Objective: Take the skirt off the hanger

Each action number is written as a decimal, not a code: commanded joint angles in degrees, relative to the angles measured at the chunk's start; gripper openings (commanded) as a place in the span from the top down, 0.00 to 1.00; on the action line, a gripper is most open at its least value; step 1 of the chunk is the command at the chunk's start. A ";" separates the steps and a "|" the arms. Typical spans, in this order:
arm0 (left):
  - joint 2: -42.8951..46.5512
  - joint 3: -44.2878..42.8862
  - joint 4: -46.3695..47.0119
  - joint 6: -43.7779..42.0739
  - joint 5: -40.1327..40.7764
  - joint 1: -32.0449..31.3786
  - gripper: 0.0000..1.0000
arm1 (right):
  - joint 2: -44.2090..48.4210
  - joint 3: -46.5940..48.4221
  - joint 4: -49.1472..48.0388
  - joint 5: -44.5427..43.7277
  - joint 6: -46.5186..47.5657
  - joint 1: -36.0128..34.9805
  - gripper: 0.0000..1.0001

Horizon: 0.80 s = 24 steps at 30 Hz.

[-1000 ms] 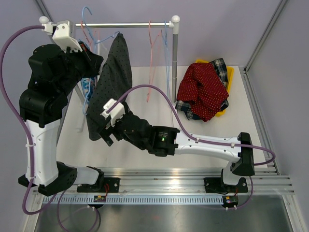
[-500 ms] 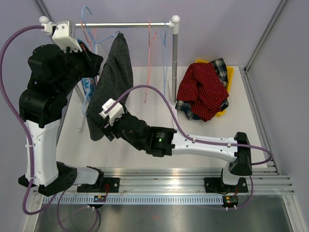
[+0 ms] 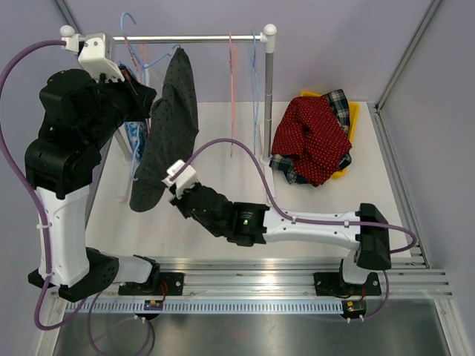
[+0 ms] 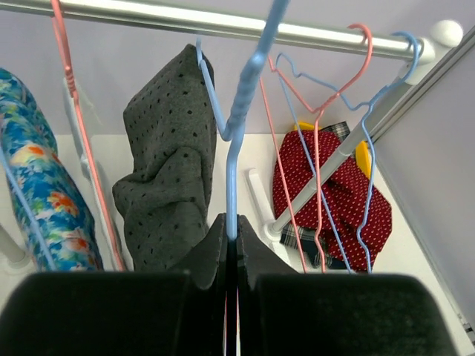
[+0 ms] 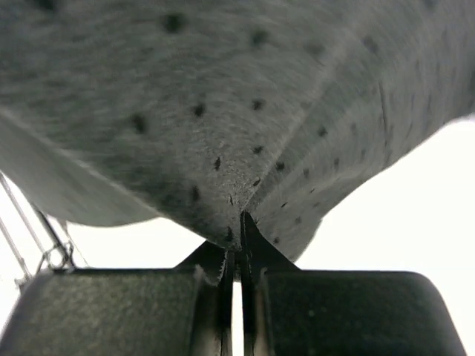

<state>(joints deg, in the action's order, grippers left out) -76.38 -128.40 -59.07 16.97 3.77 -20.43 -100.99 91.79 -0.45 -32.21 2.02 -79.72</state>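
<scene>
A: Skirt location?

B: Grey dotted skirt [image 3: 167, 133] hangs off a blue hanger [image 4: 236, 126] on the rail [image 3: 193, 37], far left. It drapes down toward the near side and is bunched into folds.

A: Left gripper?

B: The left gripper [image 4: 231, 226] is up by the rail, jaws closed tight on the blue hanger's wire just below the bend. The skirt is just right of it.

A: Right gripper?

B: The right gripper [image 5: 237, 222] is at the skirt's lower edge, jaws pinched together on a fold of the grey cloth. The fabric fills the wrist view above the fingertips.

A: Containers?

B: One, a yellow bin [image 3: 355, 119], far right on the table [image 3: 223, 215], right of the rack's post [image 3: 269, 89]. A red dotted garment [image 3: 312, 137] is heaped on top and spills over the bin's left and near sides. A plaid garment [image 3: 338, 100] lies with it, showing at the far end and again under the red one on the near left. Only the bin's far and right rim is visible.

A: Anything else on the rail?

B: A floral garment [image 4: 41, 193] hangs left of the skirt. A bare pink hanger [image 4: 319, 126] hangs further right, with another bare blue one at the right post.
</scene>
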 commanded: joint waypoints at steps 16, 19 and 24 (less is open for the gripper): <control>-2.37 -8.80 7.13 -3.52 3.70 -0.23 1.00 | 10.73 -37.74 0.01 -8.13 -30.14 -7.64 1.00; -1.67 -6.79 6.51 -4.14 4.31 -0.23 1.00 | 13.26 -37.65 2.81 -10.84 -30.15 -8.60 1.00; -0.18 -3.88 5.81 -5.19 5.90 -0.23 1.00 | 22.75 -38.61 8.43 -21.04 -28.57 -12.29 1.00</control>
<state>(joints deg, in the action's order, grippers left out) -78.54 -132.94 -59.55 13.43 7.64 -20.80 -86.46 52.49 5.78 -42.85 -25.91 -90.06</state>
